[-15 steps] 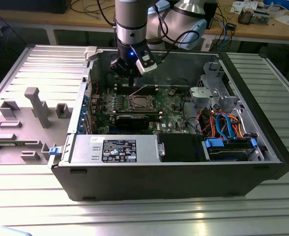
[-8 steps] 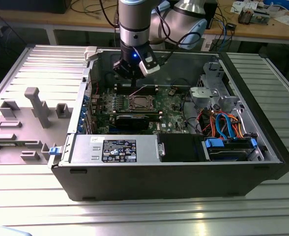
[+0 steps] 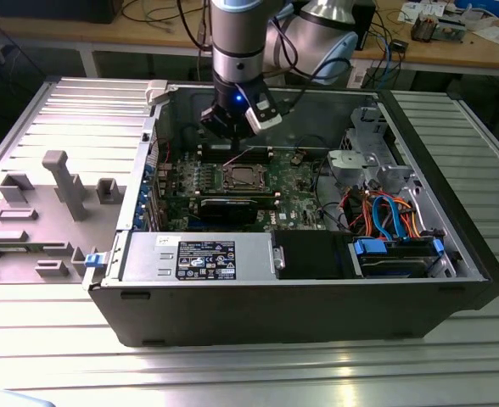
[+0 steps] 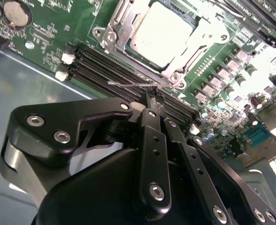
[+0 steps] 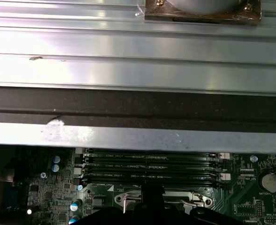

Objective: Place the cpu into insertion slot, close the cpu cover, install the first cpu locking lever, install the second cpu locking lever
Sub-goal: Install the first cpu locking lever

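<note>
Nearest, in the second wrist view: end effector (image 4: 151, 97), fingers drawn together, tip right at the thin wire locking lever (image 4: 128, 85); cannot tell whether pinching the wire or merely pressing on it. Just beyond, across the memory slots (image 4: 100, 65): cpu (image 4: 161, 28) seated in the insertion slot (image 4: 103, 35), cpu cover (image 4: 206, 37) down over its edges, so placing and closing judged done and a lever step in hand, which of the two unclear. Probably calls for a steady push down and sideways to tuck the wire under its catch without slipping onto the circuit board (image 4: 53, 28). Catch itself hidden behind the fingertips; other lever hard to pick out; far corner of the socket cut off. Farther out, in the exterior view: open computer case (image 3: 317, 297) on the ribbed bench (image 3: 232, 373).
</note>
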You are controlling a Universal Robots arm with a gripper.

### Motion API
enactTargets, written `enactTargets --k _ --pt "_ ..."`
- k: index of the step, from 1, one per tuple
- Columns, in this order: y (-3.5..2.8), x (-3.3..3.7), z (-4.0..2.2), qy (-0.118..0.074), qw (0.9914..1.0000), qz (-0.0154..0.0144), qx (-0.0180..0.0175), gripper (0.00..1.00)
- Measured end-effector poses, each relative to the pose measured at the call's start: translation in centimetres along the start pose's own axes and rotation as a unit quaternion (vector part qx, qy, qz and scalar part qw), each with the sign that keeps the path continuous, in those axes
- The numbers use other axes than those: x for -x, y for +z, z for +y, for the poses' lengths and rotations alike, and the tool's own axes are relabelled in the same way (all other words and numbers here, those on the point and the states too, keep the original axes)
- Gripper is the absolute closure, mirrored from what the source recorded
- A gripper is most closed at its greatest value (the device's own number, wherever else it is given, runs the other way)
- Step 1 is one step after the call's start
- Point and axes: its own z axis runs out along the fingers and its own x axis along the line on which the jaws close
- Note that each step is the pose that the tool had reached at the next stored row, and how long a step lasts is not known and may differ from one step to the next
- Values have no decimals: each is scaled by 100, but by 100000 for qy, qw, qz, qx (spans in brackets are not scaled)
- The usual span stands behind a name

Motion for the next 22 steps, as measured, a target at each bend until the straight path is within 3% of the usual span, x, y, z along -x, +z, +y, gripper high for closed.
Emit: enactTargets --k 8,17,22 --pt "34 71 -5 -1310 99991 184 -29 89" --pt "70 193 -11 -1305 99991 186 -33 89" --pt "79 196 -12 -1304 99991 178 -19 89"
